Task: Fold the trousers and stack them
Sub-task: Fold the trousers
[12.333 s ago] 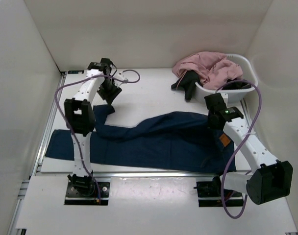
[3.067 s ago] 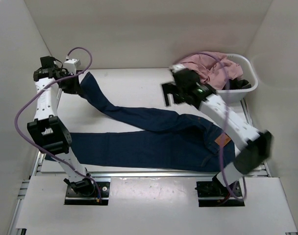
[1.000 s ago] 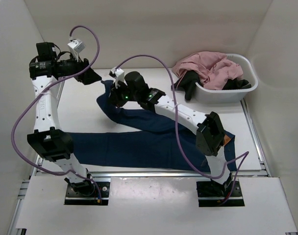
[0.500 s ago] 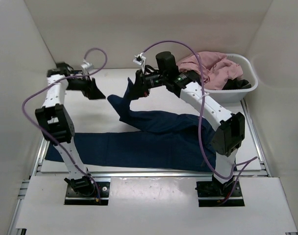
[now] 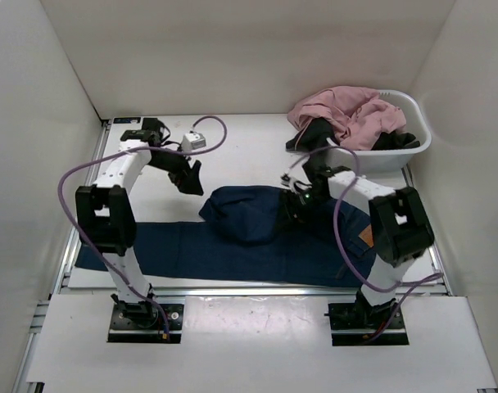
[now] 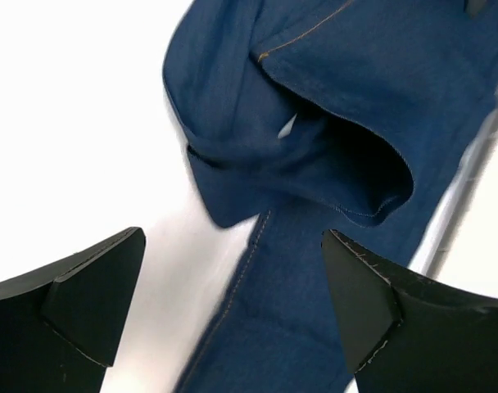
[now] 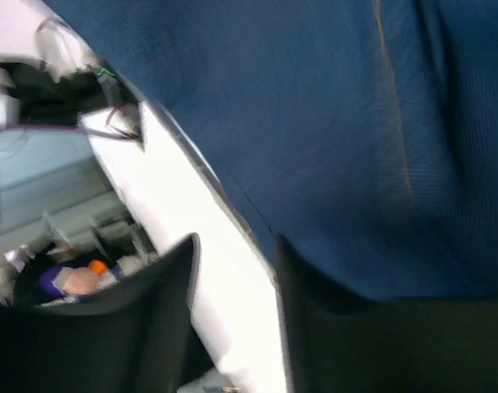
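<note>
The navy trousers (image 5: 257,246) lie across the table. One leg stretches flat along the front, and the other is bunched in a heap (image 5: 242,214) on top of it near the middle. An orange-brown patch (image 5: 366,238) shows at the waistband on the right. My left gripper (image 5: 190,178) hovers just left of the heap, open and empty. In the left wrist view the folded denim (image 6: 339,106) lies beyond the open left gripper (image 6: 233,311). My right gripper (image 5: 292,206) is low at the heap's right edge. In its wrist view the right gripper (image 7: 237,327) stands open against blue cloth (image 7: 314,98).
A white basket (image 5: 413,146) stands at the back right, holding a pink garment (image 5: 347,110). A small black garment (image 5: 313,135) hangs over its left rim. White walls enclose the table on three sides. A metal rail (image 5: 257,289) runs along the front edge.
The right gripper carried the lifted leg down and rightward, then opened, leaving it heaped on the other leg. The left gripper moved in toward the middle and opened fully.
</note>
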